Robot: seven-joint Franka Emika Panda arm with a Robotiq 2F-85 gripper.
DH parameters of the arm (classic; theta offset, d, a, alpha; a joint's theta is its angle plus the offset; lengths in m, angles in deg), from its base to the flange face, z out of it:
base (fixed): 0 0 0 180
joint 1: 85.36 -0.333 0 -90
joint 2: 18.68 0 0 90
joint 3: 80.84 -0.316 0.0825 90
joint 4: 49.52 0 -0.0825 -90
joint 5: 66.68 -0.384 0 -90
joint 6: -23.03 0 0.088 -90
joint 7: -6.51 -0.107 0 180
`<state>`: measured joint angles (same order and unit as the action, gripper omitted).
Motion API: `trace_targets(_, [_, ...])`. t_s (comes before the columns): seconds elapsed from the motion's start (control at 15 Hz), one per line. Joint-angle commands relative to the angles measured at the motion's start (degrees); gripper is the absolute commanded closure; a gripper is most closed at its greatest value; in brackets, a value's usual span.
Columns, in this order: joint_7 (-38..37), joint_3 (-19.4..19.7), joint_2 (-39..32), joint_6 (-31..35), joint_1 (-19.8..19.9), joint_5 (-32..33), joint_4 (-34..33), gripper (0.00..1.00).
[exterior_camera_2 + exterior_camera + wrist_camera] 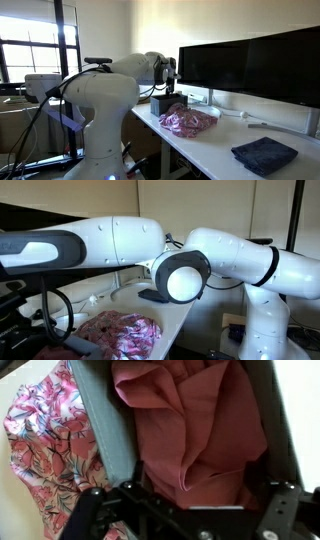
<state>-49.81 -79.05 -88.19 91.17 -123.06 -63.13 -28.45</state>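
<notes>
White desk (222, 132) under dark monitors (250, 65) — on my wrist view the gripper (175, 372) has its fingers (105, 430) spread wide, a red cloth (195, 430) bunched in the gap between them; a floral cloth (40, 440) lies just beside it, a dark blue cloth (264, 155) well apart along the desk

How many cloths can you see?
3: a floral pink cloth left in the wrist view, a plain red cloth beside it, and a folded dark blue cloth on the desk in an exterior view. More may be hidden.
</notes>
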Motion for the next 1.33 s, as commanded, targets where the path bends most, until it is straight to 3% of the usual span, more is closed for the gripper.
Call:
trace_targets(0.0, [1.43,-3.25,-0.85,0.68,2.12,-3.24,0.9,0.0])
trace_targets(0.4, [-0.77,-5.13,-0.48,1.36,5.94,-6.22,0.87,0.0])
trace_targets(1.27, [-0.97,-3.48,1.69,4.96,6.22,-4.3,-0.98,0.0])
